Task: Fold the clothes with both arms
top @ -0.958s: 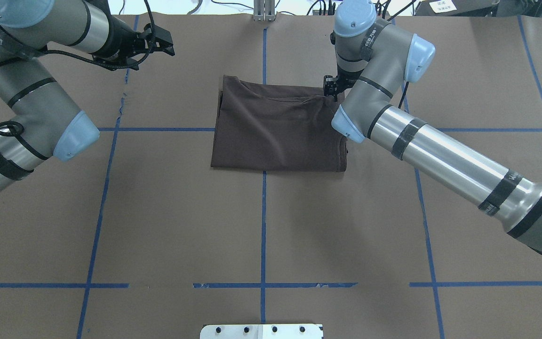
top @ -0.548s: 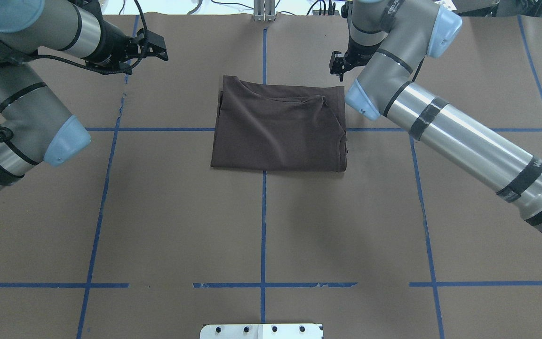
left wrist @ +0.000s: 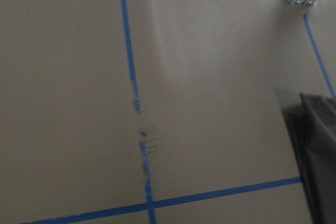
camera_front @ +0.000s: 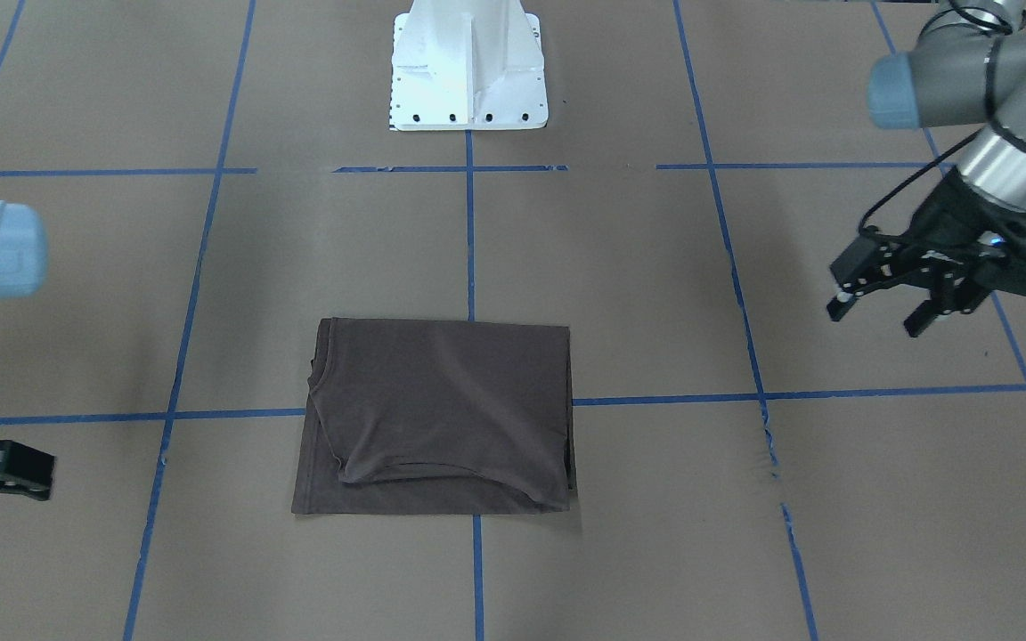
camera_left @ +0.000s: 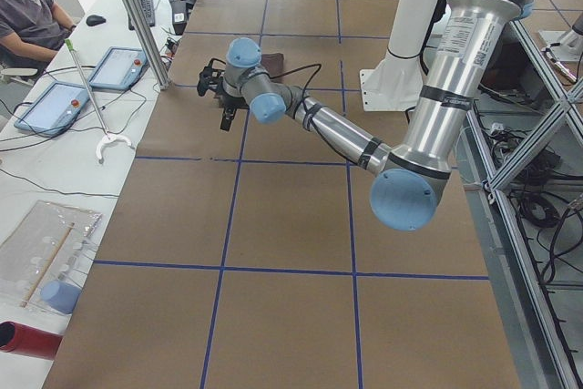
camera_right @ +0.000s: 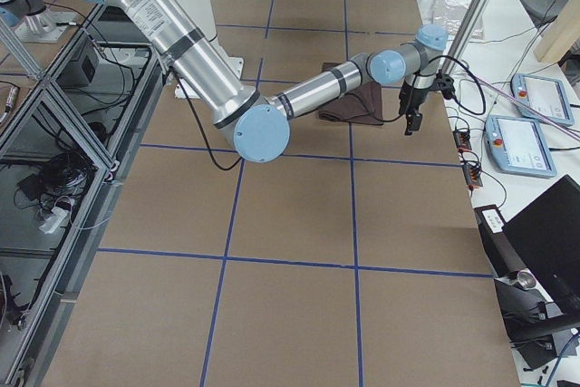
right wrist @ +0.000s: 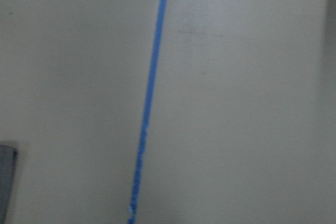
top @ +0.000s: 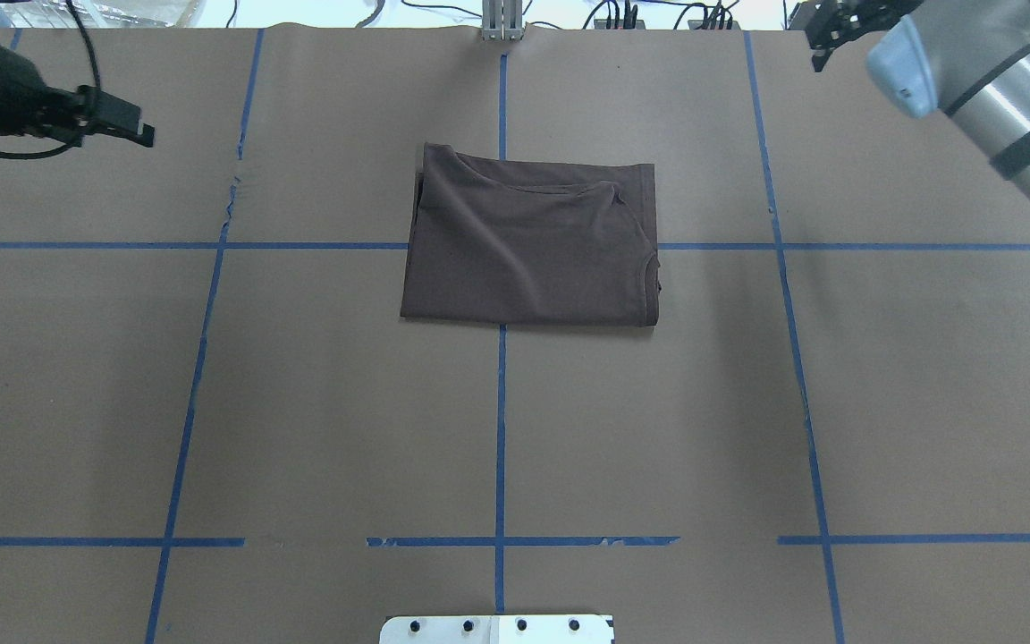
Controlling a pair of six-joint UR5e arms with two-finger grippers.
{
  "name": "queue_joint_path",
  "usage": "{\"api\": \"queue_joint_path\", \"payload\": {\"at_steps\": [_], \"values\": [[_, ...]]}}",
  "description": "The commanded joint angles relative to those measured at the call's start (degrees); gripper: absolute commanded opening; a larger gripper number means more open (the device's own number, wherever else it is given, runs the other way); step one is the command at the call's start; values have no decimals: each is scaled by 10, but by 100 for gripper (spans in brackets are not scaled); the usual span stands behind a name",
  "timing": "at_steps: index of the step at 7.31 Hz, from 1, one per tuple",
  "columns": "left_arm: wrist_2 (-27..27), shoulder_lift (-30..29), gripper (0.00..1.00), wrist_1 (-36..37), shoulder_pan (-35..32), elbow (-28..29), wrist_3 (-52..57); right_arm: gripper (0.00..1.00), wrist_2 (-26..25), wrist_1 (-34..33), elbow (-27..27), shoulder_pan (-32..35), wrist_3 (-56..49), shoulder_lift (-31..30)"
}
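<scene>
The clothes, one dark brown T-shirt (top: 528, 241), lie folded into a flat rectangle on the brown table, also in the front-facing view (camera_front: 437, 414); a sliver shows at the left wrist view's edge (left wrist: 320, 156). My left gripper (camera_front: 878, 313) hovers open and empty far out to the shirt's side, at the overhead view's left edge (top: 135, 132). My right gripper (top: 826, 31) is up at the far right corner, well clear of the shirt, its fingers apart and holding nothing; only its black tip shows in the front-facing view (camera_front: 5, 472).
The white pedestal base (camera_front: 468, 71) stands at the robot's side of the table. Blue tape lines (top: 502, 429) grid the brown paper, which is wrinkled near one line (left wrist: 143, 140). Tablets (camera_left: 118, 66) and a seated person (camera_left: 27, 15) are beyond the far edge.
The right gripper has lifted off the shirt's far right corner and swung away to the far right. The left arm has drawn back to the left. The shirt lies as before.
</scene>
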Motion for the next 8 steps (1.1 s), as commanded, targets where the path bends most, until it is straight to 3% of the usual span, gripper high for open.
{"api": "queue_joint_path", "payload": {"at_steps": [1, 3, 4, 6, 8], "values": [[-27, 49, 100, 14, -93, 63, 183, 100, 30, -7, 5, 79, -113, -75], [-23, 27, 100, 8, -151, 202, 282, 100, 86, -8, 13, 143, -196, -146], [-18, 14, 100, 14, -165, 221, 287, 100, 106, -8, 40, 153, -210, -187], [-23, 14, 100, 38, -197, 215, 343, 100, 103, -1, 170, 158, -208, -305], [-22, 18, 100, 105, -242, 186, 411, 100, 95, 16, 233, 171, -204, -358]]}}
